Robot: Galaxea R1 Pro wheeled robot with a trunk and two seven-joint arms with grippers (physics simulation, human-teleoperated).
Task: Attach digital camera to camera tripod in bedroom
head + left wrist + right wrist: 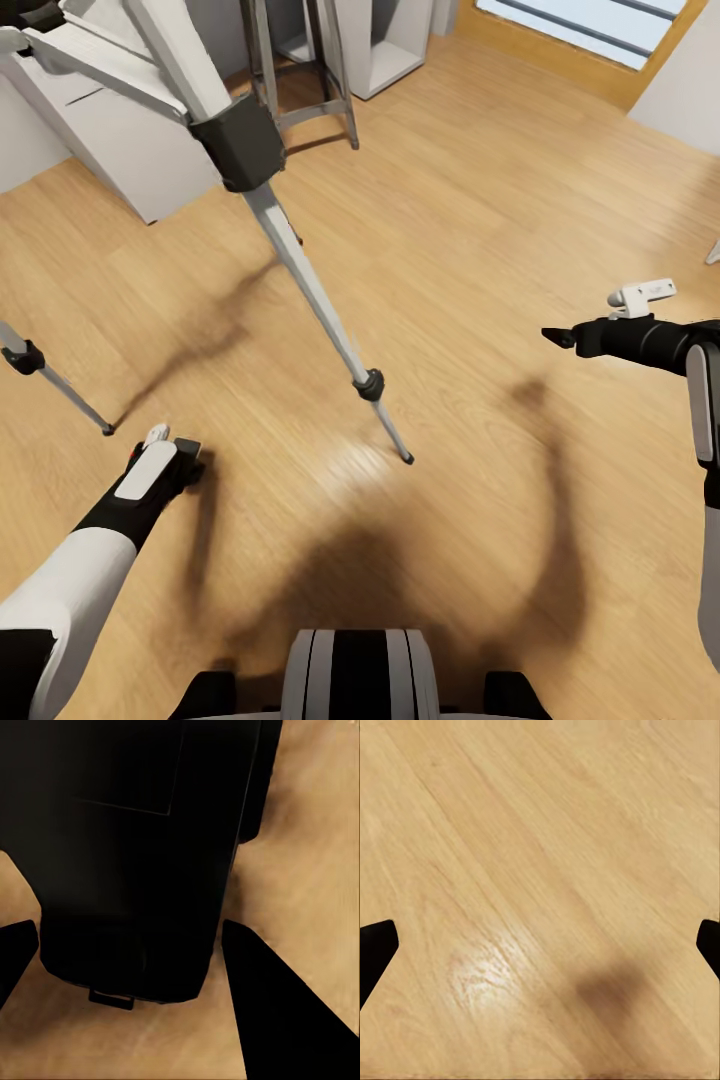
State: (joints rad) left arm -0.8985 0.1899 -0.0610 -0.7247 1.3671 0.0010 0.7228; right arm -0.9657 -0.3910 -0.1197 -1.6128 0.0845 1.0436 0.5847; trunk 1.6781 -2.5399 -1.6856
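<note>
Light wood floor point(480, 250) all around, robot standing right at the camera tripod point(310, 270). Silver-grey telescoping legs, black joints and feet; one leg runs down through the middle of the head view to a foot on the floor, a second leg sits at the left edge. Tripod head is out of frame at the top, so the mount point can't be judged.

Left gripper point(170, 450) low near the floor, between the two visible legs. In the left wrist view a black boxy body, the digital camera point(127, 847), sits between the two dark fingers point(270, 997); fingers look closed on it, though contact on the far side is hard to confirm. In the head view a dark edge of it shows at the fingertips. A bit of the red button is visible beside the gripper.

Right gripper point(562, 338) hangs out to the right, well apart from the tripod; its fingers point(375, 949) are spread wide with only bare floor between them.

Step in hand, my read: bring the camera up to the tripod head. To do it well: lift the left arm clear of the leg beside it, keep the camera level with its base down, approach the head from above, don't knock a leg. White table point(120, 130) and grey stool point(300, 80) stand behind the tripod.
</note>
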